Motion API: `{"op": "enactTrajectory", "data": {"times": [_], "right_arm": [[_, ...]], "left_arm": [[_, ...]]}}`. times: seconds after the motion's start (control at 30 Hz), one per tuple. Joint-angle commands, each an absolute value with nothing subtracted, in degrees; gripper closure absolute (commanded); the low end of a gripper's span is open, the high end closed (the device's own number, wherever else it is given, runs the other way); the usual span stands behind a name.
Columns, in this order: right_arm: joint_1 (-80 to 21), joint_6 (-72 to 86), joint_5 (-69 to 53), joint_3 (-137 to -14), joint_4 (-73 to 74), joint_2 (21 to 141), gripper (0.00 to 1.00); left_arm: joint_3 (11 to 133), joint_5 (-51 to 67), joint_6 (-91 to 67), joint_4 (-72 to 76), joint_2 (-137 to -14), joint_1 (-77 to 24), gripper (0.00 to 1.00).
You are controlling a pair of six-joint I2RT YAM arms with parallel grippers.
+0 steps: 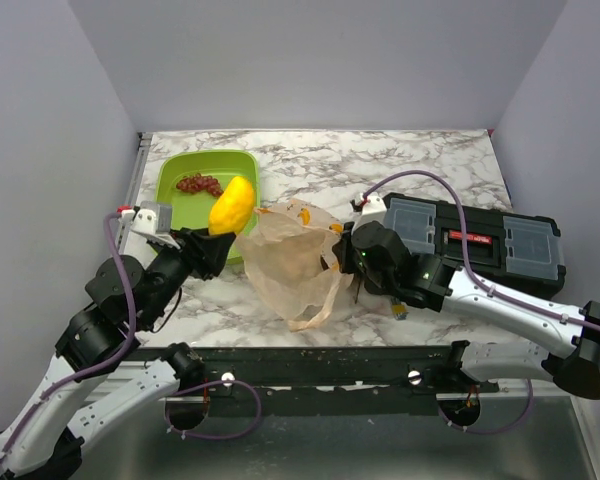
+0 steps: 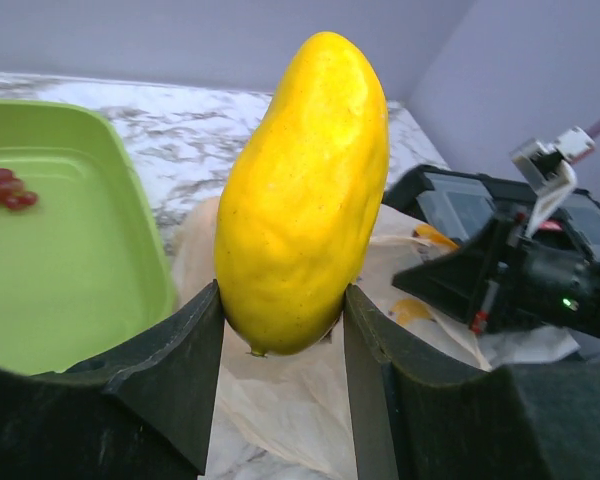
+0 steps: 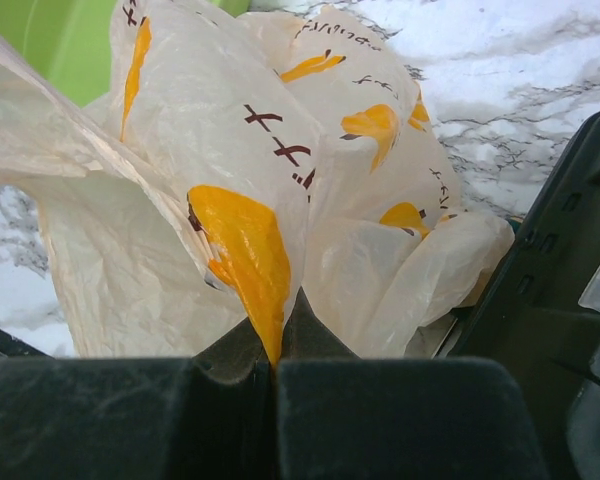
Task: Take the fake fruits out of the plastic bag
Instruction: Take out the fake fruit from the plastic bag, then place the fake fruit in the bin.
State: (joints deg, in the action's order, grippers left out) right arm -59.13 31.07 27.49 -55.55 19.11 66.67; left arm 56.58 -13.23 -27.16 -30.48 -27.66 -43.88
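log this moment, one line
left gripper: shut on mango | right gripper: shut on plastic bag | grapes: in green tray

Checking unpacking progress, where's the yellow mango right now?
In the top view, left of centre: the mango is clamped in the left gripper above the green tray's right edge, between the grapes and the plastic bag.
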Motion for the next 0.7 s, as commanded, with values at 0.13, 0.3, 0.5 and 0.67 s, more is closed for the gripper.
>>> {"op": "enactTrajectory", "data": {"times": [0.13,0.3,0.5,0.67], "right_arm": [[-58.8,31.21,27.76,-54.65,18.15,63.66,0.99],[-58.8,31.28,28.02,-55.36,19.95,63.81,0.99],[-58.8,32.21,28.11,-55.35,20.66,62.09,0.99],[-58.8,33.13,28.29,-55.46,21.97,60.61,0.99]], "left_arm": [[60.99,-41.56,-17.03,-38.34,-32.81,-43.51,1.0],[58.66,-52.05,-13.77,-35.32,-39.13,-42.51,1.0],[57.25,-36.23,-20.81,-32.15,-45.8,-27.45,1.0],[52.86,-16.36,-26.93,-22.61,-51.77,-14.97,1.0]]}}
